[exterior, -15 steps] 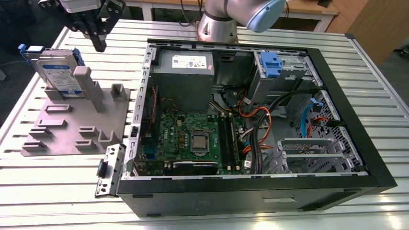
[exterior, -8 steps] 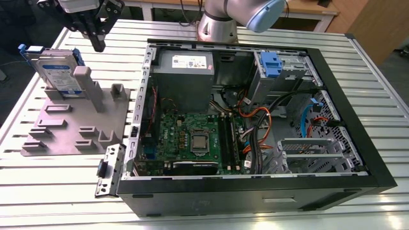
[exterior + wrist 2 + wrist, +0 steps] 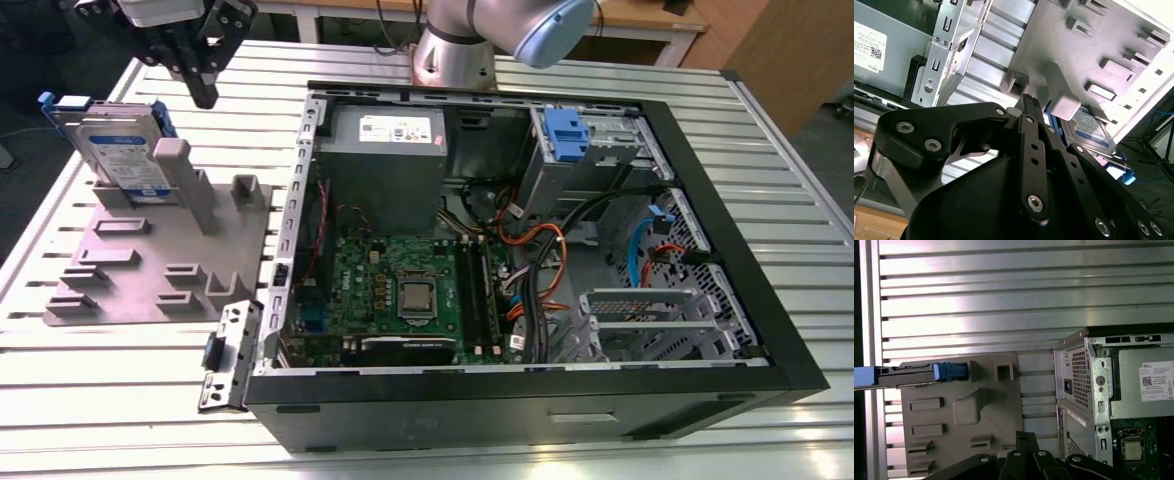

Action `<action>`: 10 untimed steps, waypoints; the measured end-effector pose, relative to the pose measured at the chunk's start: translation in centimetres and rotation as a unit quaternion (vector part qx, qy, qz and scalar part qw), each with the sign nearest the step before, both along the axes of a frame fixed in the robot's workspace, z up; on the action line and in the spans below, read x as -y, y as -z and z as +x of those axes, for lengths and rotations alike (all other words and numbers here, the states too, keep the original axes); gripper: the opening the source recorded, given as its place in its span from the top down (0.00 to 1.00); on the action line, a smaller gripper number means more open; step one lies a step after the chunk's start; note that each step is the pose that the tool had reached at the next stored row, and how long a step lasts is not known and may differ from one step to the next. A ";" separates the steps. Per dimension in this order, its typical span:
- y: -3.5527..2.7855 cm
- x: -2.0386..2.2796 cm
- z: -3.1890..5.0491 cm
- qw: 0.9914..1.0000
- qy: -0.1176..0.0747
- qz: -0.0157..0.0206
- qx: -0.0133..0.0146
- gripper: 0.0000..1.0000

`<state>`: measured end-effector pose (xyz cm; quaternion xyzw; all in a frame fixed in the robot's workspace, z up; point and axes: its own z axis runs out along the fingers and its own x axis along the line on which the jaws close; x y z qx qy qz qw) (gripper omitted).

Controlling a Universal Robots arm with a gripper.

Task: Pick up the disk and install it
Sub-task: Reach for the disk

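Though its upper body is cut off by the frame edge, the gripper (image 3: 203, 92) hangs above the grey plate (image 3: 147, 270), fingertips together and empty. At the plate's end nearest the gripper, the disk (image 3: 127, 150) stands on edge against 1 tall peg (image 3: 180, 170) that partly hides it. Open air separates gripper and disk. Just beside the plate lies the open computer case (image 3: 534, 410).

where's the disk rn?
At the exterior view's left, the disk stands tilted on the grey plate behind a tall peg, beside the open computer case; the gripper hangs near it.
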<state>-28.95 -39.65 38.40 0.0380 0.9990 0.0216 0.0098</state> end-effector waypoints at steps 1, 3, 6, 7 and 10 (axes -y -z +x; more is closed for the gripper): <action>0.00 0.00 -0.02 1.000 0.000 0.000 0.000 0.89; 0.01 0.00 -0.07 1.000 0.000 0.000 0.000 0.89; 0.01 0.00 -0.14 1.000 0.000 0.000 0.000 0.89; 0.02 0.00 -0.17 1.000 0.000 0.000 0.000 0.89; 0.02 0.00 -0.24 1.000 0.000 0.000 0.000 0.89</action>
